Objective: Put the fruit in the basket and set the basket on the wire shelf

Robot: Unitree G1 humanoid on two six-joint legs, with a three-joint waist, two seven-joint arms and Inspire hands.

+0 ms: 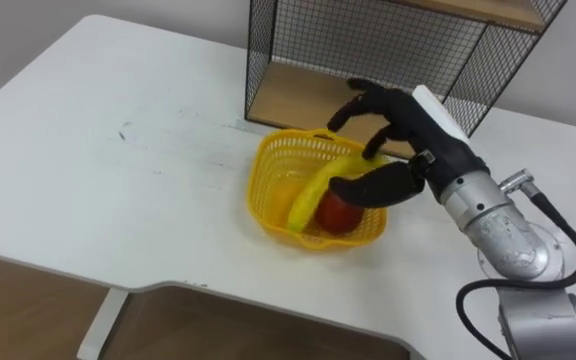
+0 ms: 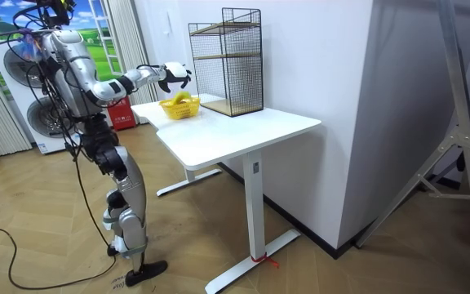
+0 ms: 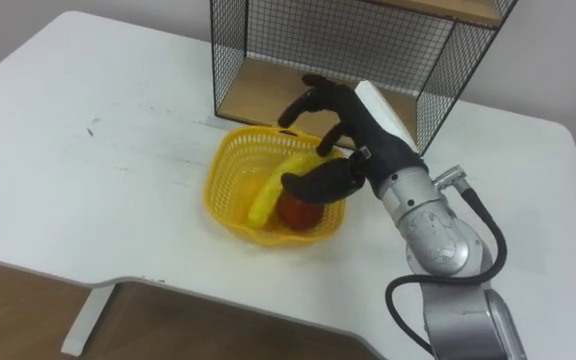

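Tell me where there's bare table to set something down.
The table is bare left of the basket, out to its left and near edges. Crowded behind it, where the shelf stands close, and on its right, where the right hand hangs over it.

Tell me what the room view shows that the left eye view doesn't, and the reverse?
Room view: the robot standing on a wood floor at the table, and the whole tall wire shelf. Left eye view: a banana and a red fruit inside the basket. Both: the table, basket, shelf, and the right hand open above the basket.
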